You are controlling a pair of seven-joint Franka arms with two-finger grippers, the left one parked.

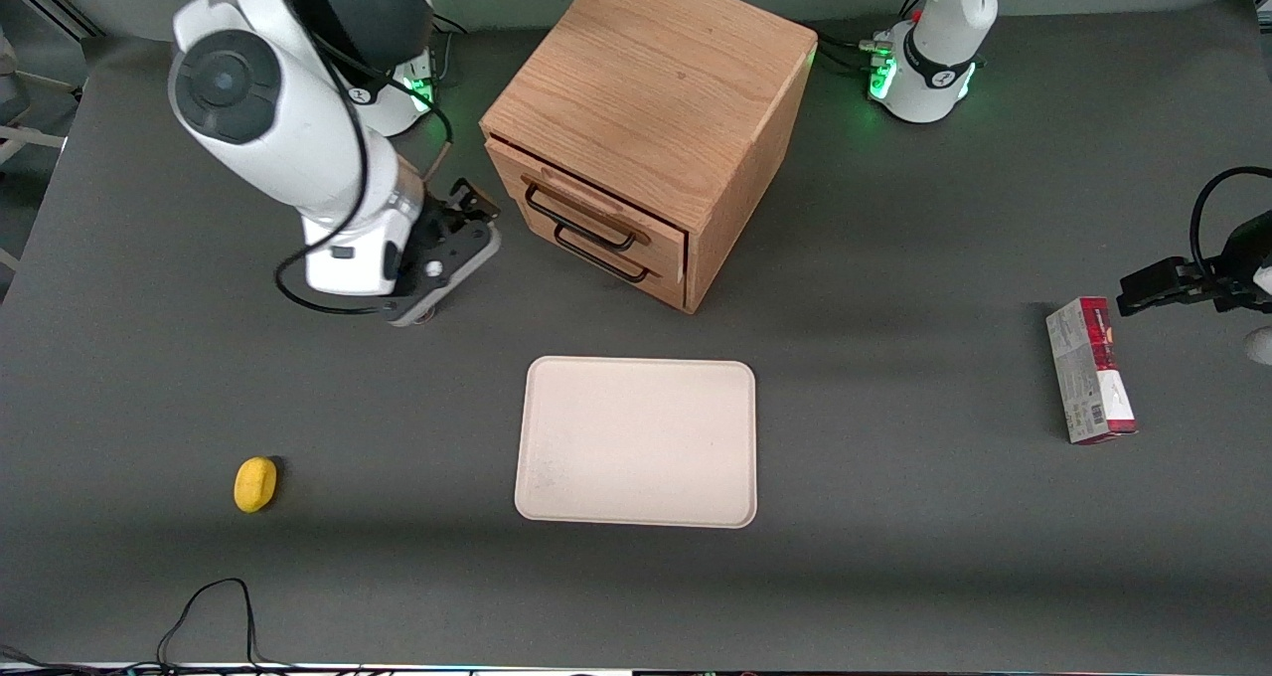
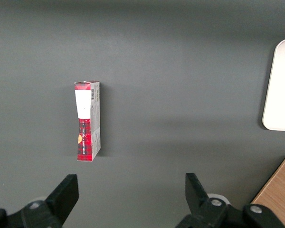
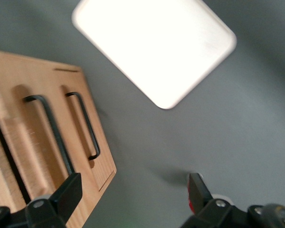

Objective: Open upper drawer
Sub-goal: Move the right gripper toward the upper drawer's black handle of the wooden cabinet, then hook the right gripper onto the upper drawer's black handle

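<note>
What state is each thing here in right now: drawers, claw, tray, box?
Upper drawer: shut, handle untouched.
Lower drawer: shut.
Claw: open, holding nothing, beside the cabinet's front.
Tray: flat, nothing on it.
Red box: lying down.
Yellow object: resting on the table.

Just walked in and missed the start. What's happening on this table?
The right arm's end effector hangs open beside the wooden cabinet, close to the drawer fronts but holding nothing. The upper drawer looks shut or barely ajar, its black handle not yet gripped. A cream tray, a yellow object and a red carton lie untouched on the table.
</note>
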